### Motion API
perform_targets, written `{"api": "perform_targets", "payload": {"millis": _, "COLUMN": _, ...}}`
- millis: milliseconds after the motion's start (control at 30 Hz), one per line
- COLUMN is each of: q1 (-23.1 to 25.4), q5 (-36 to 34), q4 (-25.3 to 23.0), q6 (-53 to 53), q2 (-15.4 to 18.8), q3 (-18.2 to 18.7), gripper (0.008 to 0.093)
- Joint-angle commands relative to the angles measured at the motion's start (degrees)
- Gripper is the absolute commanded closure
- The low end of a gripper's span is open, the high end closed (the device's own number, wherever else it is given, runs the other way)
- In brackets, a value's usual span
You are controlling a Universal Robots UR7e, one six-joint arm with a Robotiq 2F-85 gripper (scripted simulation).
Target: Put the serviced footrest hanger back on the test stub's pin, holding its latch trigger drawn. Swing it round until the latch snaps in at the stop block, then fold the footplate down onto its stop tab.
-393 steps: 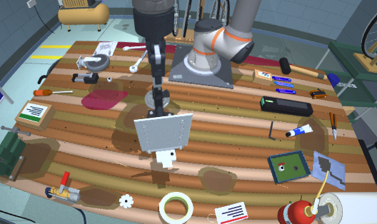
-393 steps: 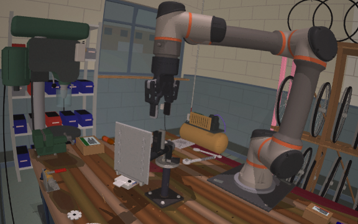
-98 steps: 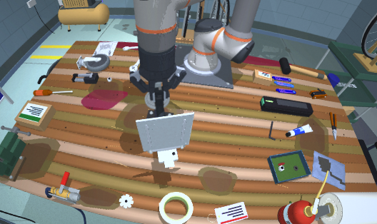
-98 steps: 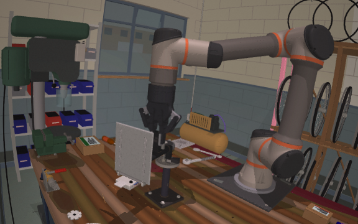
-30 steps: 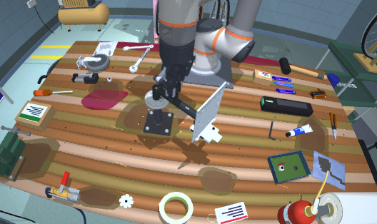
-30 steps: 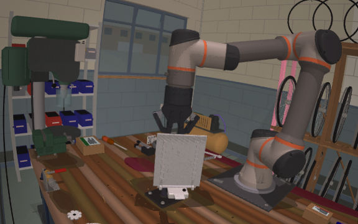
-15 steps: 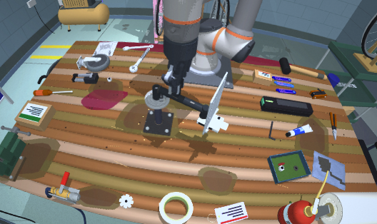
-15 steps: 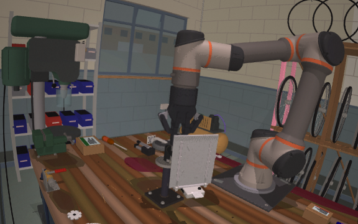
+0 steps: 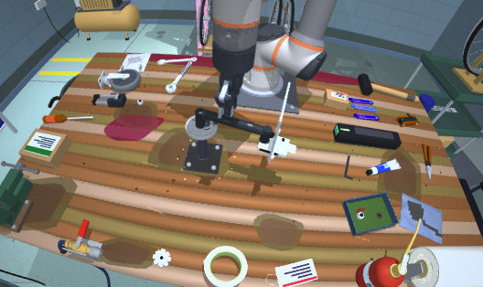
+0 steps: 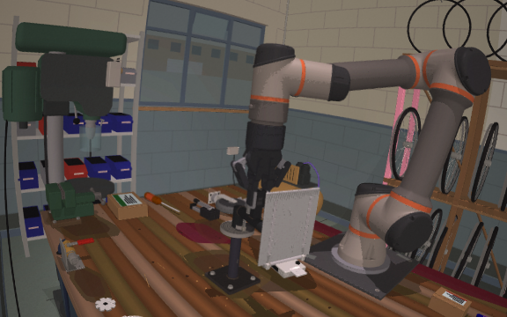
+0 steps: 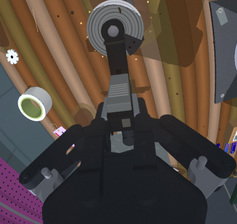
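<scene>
The latch trigger (image 11: 118, 93) is partly hidden between my fingers. The black footrest hanger (image 9: 233, 122) (image 11: 116, 58) sits with its eye on the pin of the test stub (image 9: 201, 132) (image 10: 234, 246) (image 11: 114, 31), near the bench centre. Its arm reaches right from the stub. My gripper (image 9: 225, 101) (image 10: 253, 193) (image 11: 121, 127) is closed on the hanger arm at the trigger, just right of the stub's disc. The grey footplate (image 9: 279, 121) (image 10: 286, 229) stands upright at the arm's far end. The dark stop block (image 11: 132, 44) juts from the disc's edge beside the arm.
My own arm base plate (image 9: 270, 98) (image 10: 359, 273) lies just behind the hanger. A red mat (image 9: 132, 127) lies left of the stub. A tape roll (image 9: 225, 266) (image 11: 34, 103) and a small gear (image 9: 161, 258) lie near the front edge. A black box (image 9: 366, 135) lies to the right.
</scene>
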Motion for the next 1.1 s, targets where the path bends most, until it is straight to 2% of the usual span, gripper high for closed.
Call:
{"api": "perform_targets", "payload": {"millis": 0, "q1": 0.0, "q5": -0.1, "q4": 0.1, "q6": -0.5, "q2": -0.1, "q3": 0.0, "gripper": 0.0934}}
{"api": "perform_targets", "payload": {"millis": 1067, "q1": -1.0, "q5": -0.1, "q4": 0.7, "q6": -12.7, "q2": -2.4, "q3": 1.6, "gripper": 0.0934}}
